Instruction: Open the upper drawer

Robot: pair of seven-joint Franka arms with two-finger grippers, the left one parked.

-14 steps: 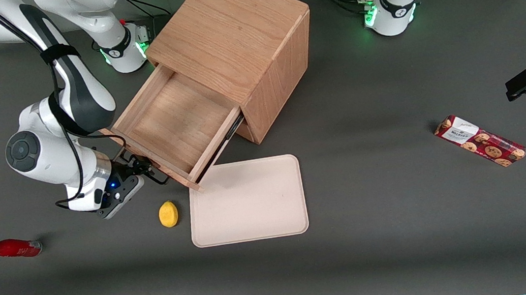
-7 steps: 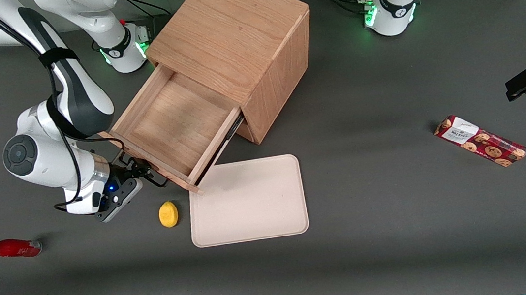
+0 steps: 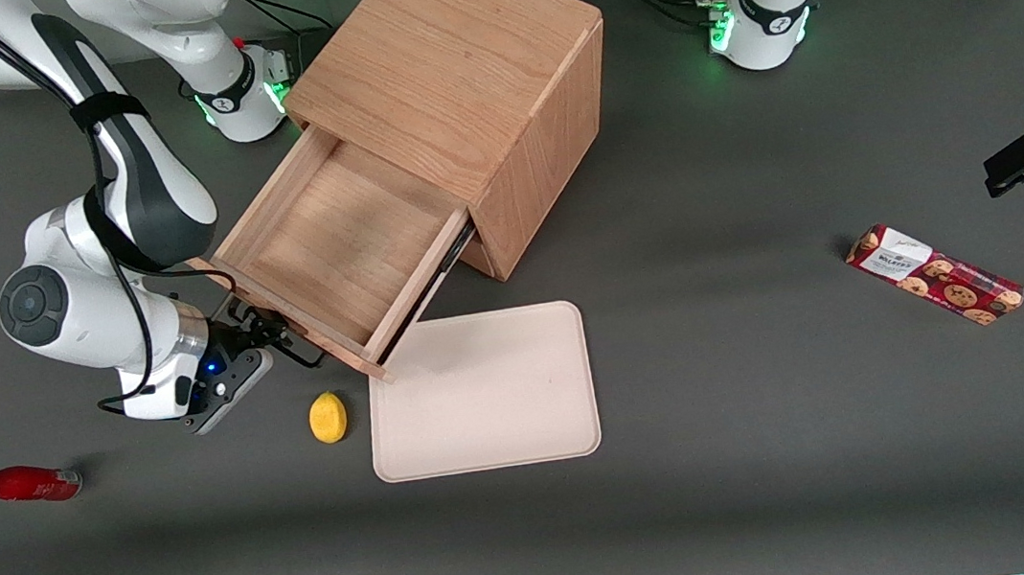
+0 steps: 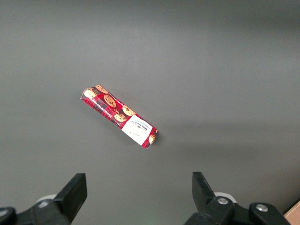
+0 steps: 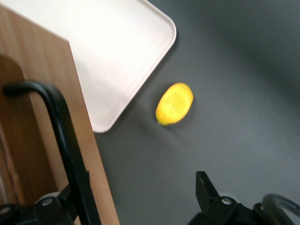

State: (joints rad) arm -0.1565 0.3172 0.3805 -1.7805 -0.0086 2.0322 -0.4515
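The oak cabinet (image 3: 447,54) stands at the back of the table with its upper drawer (image 3: 343,239) pulled far out, its inside bare. The drawer's thin black bar handle (image 3: 291,349) (image 5: 61,136) runs along the drawer front. My right gripper (image 3: 272,337) (image 5: 136,187) sits at that front, open. The handle lies against one finger (image 5: 70,199), and the other finger (image 5: 204,185) stands wide apart over bare table. Nothing is gripped.
A yellow lemon (image 3: 327,417) (image 5: 174,103) lies on the table close to the gripper. A beige tray (image 3: 481,390) (image 5: 108,51) sits just in front of the open drawer. A red bottle (image 3: 19,484) lies toward the working arm's end, a cookie pack (image 3: 933,273) (image 4: 119,116) toward the parked arm's.
The gripper and wrist have shifted a little toward the working arm's end of the table, and the drawer has come out slightly more with them.
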